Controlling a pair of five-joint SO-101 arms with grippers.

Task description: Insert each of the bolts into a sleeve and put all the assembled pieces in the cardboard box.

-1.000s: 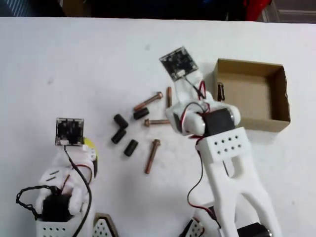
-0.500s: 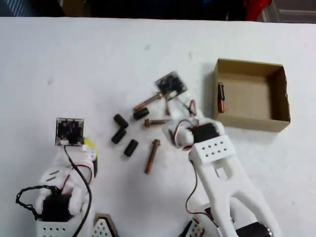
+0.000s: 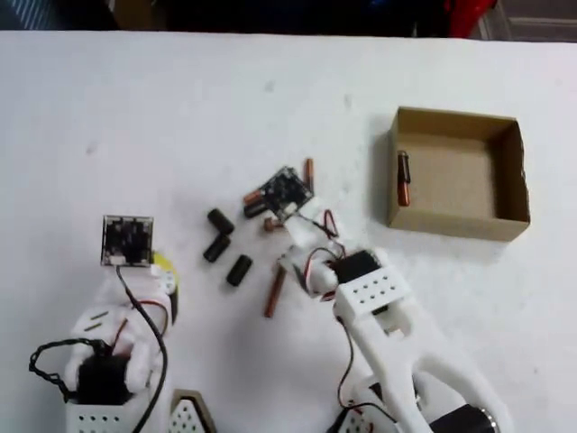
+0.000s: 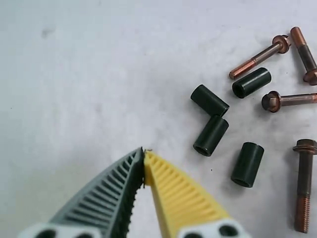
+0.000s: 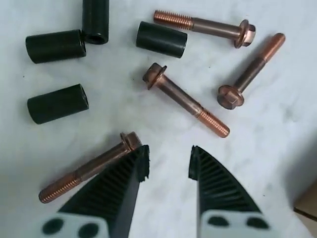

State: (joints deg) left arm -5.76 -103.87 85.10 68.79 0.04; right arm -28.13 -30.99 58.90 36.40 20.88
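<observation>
Right gripper [image 5: 168,166] open over loose bolts [image 5: 185,99], mid-table. Nearest bolt [image 5: 86,169] lies just outside one finger: shift sideways, straddle shank, then close. Left gripper [image 4: 143,154] closed, empty, near left. Cardboard box [image 3: 455,225] far right.

White table [image 3: 135,99] — faintly smudged — ends at a dark backdrop (red object [image 3: 469,16] behind).

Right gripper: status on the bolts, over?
Right gripper open, empty, among four loose bolts. Left gripper shut, empty, short of the sleeves. One assembled piece in cardboard box. Nothing blocking.
</observation>
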